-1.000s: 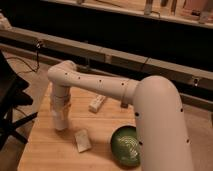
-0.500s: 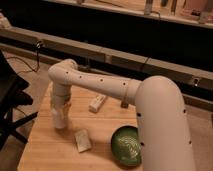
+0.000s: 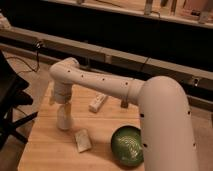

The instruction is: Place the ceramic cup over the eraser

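Camera view. The white arm is reaching from lower right across the wooden surface, with its wrist pointing straight down at the left side. The gripper is hanging directly over, and meeting, a pale upright form taken to be the ceramic cup. How wide the gripper is set, and whether it is grasping the cup, cannot be told. The cup is standing on the surface with its long axis vertical. The eraser, a tan block, is lying flat just beside the cup toward the near right, apart from it and uncovered, its long axis running near to far. A green bowl is sitting farther right. Pale streaks are showing inside it, and whether they are contents or glaze cannot be told. A white bar-shaped object is lying behind the arm.
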Motion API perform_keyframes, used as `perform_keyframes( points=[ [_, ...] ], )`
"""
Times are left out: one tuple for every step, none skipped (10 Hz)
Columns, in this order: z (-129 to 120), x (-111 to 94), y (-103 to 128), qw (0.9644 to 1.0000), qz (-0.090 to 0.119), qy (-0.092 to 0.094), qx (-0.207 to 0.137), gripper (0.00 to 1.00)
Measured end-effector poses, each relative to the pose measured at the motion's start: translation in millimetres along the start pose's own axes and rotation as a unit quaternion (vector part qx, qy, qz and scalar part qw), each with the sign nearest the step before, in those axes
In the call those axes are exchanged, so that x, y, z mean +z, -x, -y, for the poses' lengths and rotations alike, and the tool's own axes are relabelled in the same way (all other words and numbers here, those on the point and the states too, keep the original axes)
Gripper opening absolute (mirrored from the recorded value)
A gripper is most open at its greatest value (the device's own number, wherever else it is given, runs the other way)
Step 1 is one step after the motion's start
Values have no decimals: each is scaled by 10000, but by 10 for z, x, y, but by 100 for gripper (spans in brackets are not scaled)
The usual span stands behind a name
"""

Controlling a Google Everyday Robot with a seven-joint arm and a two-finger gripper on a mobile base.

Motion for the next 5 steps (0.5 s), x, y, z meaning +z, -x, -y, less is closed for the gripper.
perform_keyframes(
  points=[
    [13, 77, 18, 9999, -5, 100, -24, 48],
    [33, 129, 31, 9999, -20, 156, -36, 43],
    [38, 131, 26, 9998, -43, 180, -40, 43],
    [39, 131, 21, 9998, -76, 199, -50, 48],
    [56, 134, 32, 9997, -125, 213, -75, 60]
  ],
)
